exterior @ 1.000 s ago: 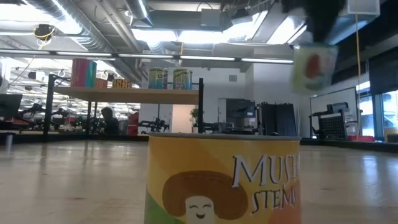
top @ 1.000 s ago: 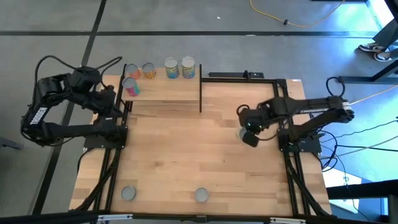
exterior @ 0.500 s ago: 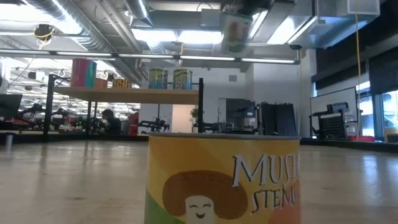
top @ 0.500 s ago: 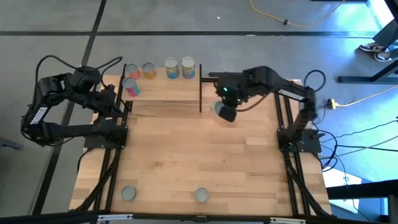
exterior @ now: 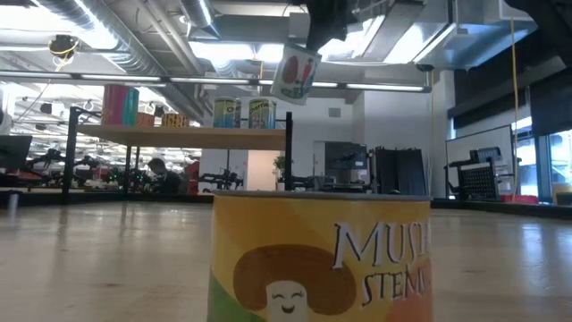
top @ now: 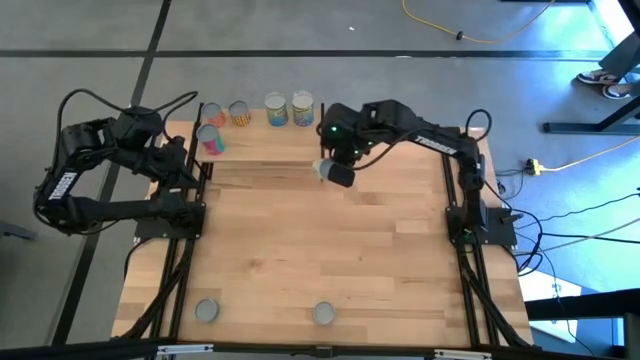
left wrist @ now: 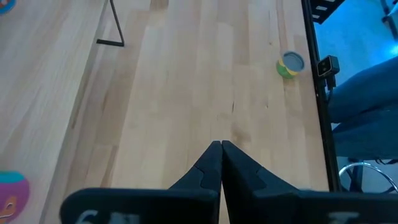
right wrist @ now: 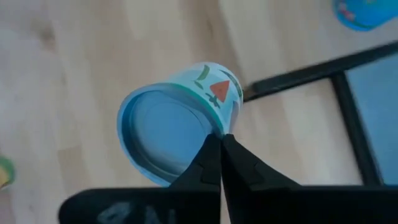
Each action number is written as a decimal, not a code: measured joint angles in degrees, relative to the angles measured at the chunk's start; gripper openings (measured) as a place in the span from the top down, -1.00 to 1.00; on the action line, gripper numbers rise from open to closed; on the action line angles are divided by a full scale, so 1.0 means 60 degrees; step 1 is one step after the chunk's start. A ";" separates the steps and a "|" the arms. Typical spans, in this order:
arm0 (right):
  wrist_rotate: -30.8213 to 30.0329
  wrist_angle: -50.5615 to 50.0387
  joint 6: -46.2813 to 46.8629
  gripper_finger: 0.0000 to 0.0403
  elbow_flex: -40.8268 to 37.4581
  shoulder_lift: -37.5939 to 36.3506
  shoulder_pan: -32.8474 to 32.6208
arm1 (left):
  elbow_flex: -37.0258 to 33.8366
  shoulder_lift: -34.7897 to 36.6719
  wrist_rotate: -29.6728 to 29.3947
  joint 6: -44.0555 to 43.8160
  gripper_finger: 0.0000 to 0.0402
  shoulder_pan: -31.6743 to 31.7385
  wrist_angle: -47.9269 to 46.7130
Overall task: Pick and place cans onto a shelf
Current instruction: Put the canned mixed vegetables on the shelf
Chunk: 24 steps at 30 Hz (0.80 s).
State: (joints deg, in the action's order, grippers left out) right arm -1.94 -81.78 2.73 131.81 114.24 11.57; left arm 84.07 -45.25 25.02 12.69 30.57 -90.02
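Since half a second earlier, the right gripper (top: 333,171) had carried its can (exterior: 296,76) further across from the middle of the table toward the shelf (top: 262,147), ending just beside the shelf's near black upright (top: 322,140). Its fingers (right wrist: 219,163) were pinched tight on the rim of that pale can with the red-and-green label, which hung tilted in the air, its round end turned toward the wrist camera. From where I stood, the can sat above the level of the shelf board, not yet over it. Just past the fingers, on the board's far edge, stood two yellow-green cans (top: 289,109) side by side, then further along an orange can (top: 239,113), and at the far end a pink and teal can (top: 210,140). Well behind the right gripper, near the table's front edge, two more cans remained: a mushroom can (exterior: 322,258) right up against the low camera, and another can (top: 207,311) toward the left corner. Across the table the left gripper (left wrist: 221,163) waited beside the shelf's left end, its fingers pressed together on nothing, pointing over bare wooden tabletop (left wrist: 205,81).
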 joint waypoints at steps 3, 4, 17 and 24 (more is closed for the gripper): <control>0.0557 0.0150 -0.0083 1.00 0.0004 0.0239 -0.0028 | 0.0000 0.0000 -0.0004 0.0002 1.00 -0.0002 0.0000; 0.0757 0.0164 -0.0138 1.00 0.0004 0.0347 -0.0082 | 0.0000 0.0002 -0.0015 0.0000 1.00 0.0000 0.0000; 0.2525 0.0001 -0.0820 1.00 0.0000 0.2271 -0.0671 | 0.0000 0.0000 -0.0067 -0.0004 1.00 0.0000 0.0000; 0.2598 0.0040 -0.1085 1.00 0.0000 0.3158 -0.0787 | 0.0000 0.0000 -0.0080 -0.0011 1.00 0.0000 0.0000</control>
State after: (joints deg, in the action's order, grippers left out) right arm 13.65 -81.54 -3.78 131.81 133.19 6.85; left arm 84.07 -45.25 24.53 12.62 30.57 -90.02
